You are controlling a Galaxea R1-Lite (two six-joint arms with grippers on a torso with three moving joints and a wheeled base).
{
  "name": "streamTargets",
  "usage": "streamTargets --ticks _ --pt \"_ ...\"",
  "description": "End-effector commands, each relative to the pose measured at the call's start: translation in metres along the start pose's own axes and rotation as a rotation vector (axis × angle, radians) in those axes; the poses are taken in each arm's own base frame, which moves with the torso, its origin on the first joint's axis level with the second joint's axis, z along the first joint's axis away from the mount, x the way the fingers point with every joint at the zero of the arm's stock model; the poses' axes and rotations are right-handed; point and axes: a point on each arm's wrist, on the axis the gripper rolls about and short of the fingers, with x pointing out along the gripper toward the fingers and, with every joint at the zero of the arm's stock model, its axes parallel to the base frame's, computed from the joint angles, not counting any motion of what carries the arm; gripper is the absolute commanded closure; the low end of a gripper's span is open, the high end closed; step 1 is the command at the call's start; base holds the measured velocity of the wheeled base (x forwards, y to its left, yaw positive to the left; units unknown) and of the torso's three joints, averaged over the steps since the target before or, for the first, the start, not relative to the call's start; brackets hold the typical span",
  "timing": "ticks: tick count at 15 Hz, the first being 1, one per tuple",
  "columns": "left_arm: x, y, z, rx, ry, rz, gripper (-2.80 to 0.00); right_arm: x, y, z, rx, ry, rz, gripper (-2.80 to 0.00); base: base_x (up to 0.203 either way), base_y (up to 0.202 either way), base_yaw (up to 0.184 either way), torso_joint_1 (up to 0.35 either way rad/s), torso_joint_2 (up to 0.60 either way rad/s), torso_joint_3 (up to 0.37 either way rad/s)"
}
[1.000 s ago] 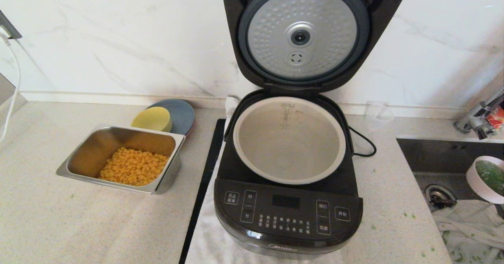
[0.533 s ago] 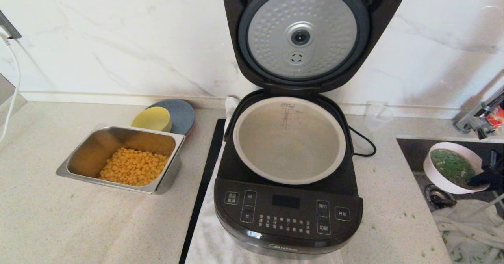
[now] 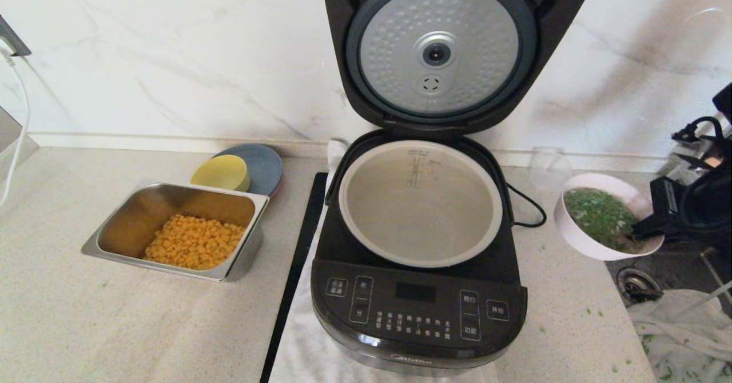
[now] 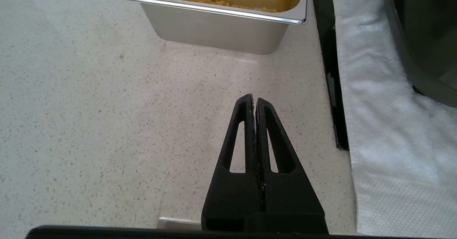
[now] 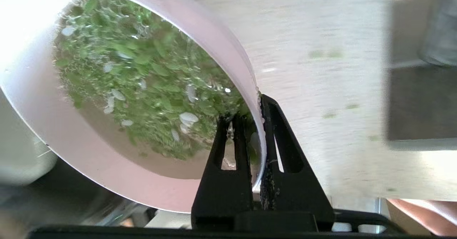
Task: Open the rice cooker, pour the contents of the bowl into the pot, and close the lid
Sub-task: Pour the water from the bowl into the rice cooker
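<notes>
The black rice cooker [image 3: 417, 308] stands in the middle of the counter with its lid [image 3: 440, 51] raised upright, silver dimpled underside facing me. The light-grey pot [image 3: 420, 203] inside looks empty. To the cooker's right, my right gripper [image 3: 643, 231] [image 5: 255, 105] is shut on the rim of the pale-pink bowl [image 3: 603, 214] [image 5: 117, 89], one finger inside, one outside. The bowl holds chopped green herb in liquid and hangs above the counter near the sink edge. My left gripper [image 4: 254, 98] is shut on nothing, low over the counter in front of the corn tray; it is out of the head view.
A steel tray of yellow corn [image 3: 177, 231] [image 4: 217, 21] sits left of the cooker, with a yellow bowl [image 3: 222, 172] on a blue plate [image 3: 263, 166] behind it. A white towel [image 4: 385, 125] lies under the cooker. The sink [image 3: 657, 257], a clear cup [image 3: 549, 166] and the power cord [image 3: 529, 206] are on the right.
My right gripper has carried the bowl left and up, from over the sink to just right of the cooker. The cooker, lid and tray have not moved.
</notes>
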Motion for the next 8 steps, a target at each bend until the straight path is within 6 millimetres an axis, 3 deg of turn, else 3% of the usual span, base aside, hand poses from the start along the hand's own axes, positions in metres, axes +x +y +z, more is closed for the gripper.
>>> streamTargets --ticks 1,8 --pt "0.000 0.000 0.000 0.000 -0.002 0.001 0.00 -0.014 0.033 -0.003 -0.070 0.003 0.062 0.00 0.000 0.000 0.000 0.000 0.00 0.000" --pt "0.000 0.000 0.000 0.000 -0.002 0.001 0.00 -0.014 0.102 -0.013 -0.254 0.016 0.079 0.00 0.000 0.000 0.000 0.000 0.00 0.000"
